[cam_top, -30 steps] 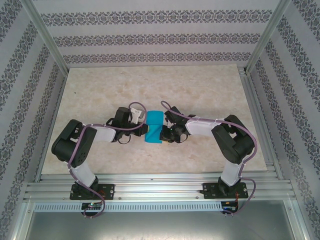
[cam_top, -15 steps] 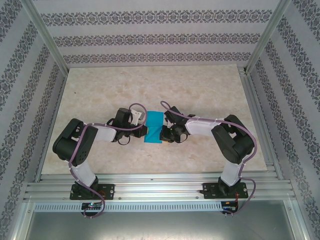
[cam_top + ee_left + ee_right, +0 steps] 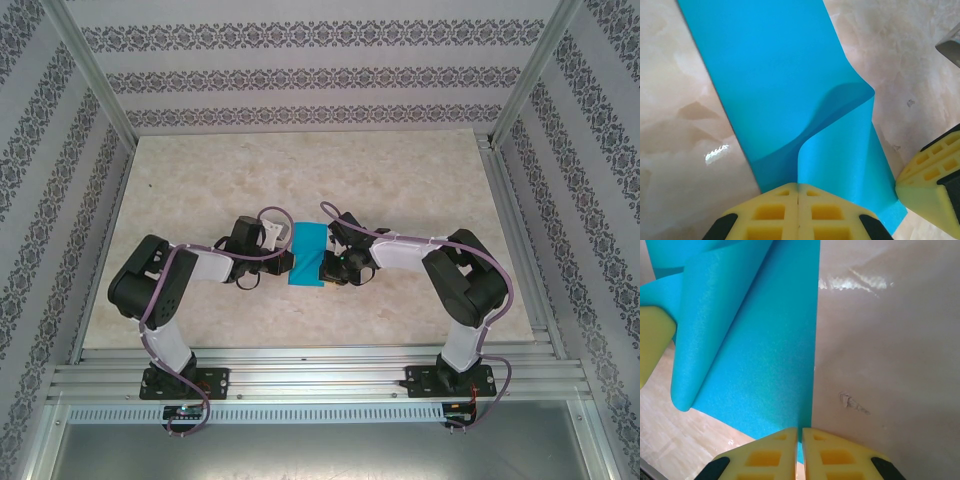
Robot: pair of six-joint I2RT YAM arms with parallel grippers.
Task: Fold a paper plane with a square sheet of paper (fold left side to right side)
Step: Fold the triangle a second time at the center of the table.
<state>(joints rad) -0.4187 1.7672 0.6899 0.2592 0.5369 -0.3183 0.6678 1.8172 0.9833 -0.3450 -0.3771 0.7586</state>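
square sheet of paper (image 3: 308,255) lowered flatter, left arm elbow (image 3: 150,285) nudged rightward

we've got the top cam high up behind the arm bases (image 3: 185,380), looking down over the whole table (image 3: 200,180). both wrist cams sit super close, low, facing each other across the same teal paper (image 3: 770,75), midway between the left and right edges.

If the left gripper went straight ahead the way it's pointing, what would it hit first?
The square sheet of paper: the left gripper is shut on its edge, with the raised bend right ahead of the tips. The right gripper sits off to one side, probably out of that line.
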